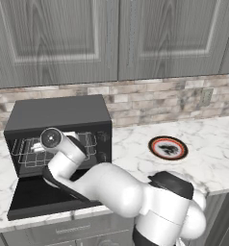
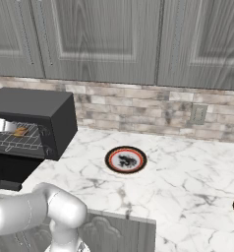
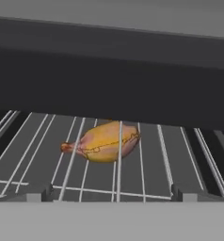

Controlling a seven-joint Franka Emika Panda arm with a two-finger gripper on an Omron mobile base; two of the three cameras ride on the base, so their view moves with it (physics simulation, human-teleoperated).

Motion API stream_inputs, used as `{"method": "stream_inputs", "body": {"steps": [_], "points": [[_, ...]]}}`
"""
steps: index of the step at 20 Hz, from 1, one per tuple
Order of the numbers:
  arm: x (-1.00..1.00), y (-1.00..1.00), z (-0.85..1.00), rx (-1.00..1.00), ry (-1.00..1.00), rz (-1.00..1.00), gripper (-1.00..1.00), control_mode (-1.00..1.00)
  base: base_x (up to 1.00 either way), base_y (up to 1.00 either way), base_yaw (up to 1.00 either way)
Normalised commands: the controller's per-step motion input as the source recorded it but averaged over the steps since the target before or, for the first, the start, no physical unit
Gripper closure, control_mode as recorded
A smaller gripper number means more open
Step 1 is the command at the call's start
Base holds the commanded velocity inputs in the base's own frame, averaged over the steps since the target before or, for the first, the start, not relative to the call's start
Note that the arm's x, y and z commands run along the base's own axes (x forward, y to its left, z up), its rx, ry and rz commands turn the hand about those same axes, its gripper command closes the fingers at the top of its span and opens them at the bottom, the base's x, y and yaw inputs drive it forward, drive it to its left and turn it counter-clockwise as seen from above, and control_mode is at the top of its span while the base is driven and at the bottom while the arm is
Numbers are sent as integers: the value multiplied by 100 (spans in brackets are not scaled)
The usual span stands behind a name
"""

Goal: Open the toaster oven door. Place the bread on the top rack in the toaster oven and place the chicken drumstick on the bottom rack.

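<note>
1. Resting on a wire rack (image 3: 142, 174) inside the toaster oven (image 1: 58, 113), the chicken drumstick (image 3: 104, 141) lies near the middle of the hand view, orange-brown and tapered, with nothing gripping it.
2. The hand (image 3: 114, 197) sits just in front of the drumstick with its two fingertips (image 3: 47, 192) spread wide at the lower edge of the frame, empty.
3. The toaster oven door (image 1: 34, 199) is folded down flat at the lower left of the left base view, so the opening step looks done.
4. The bread cannot be made out; an orange speck shows on the rack in the right base view, too small to name.
5. A round plate (image 1: 168, 147) sits bare on the marble desk (image 1: 212, 144), right of centre.
6. Judging by this, the drumstick placement is finishing; the next move calls for drawing the arm (image 1: 107, 187) straight back out without snagging the rack.
</note>
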Motion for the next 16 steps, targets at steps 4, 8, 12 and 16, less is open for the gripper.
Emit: {"method": "stream_inputs", "body": {"steps": [4, 8, 12, 16], "points": [[22, 0, 0, 0, 0, 0, -100, -100, 0, 0, 0], [16, 5, 0, 0, 0, -1, -100, -100, 0, 0, 0], [11, 8, -7, 1, 0, -2, -100, -100, 0, 0, 0], [6, 13, -13, 3, 0, -3, -100, -100, 0, 0, 0]]}}
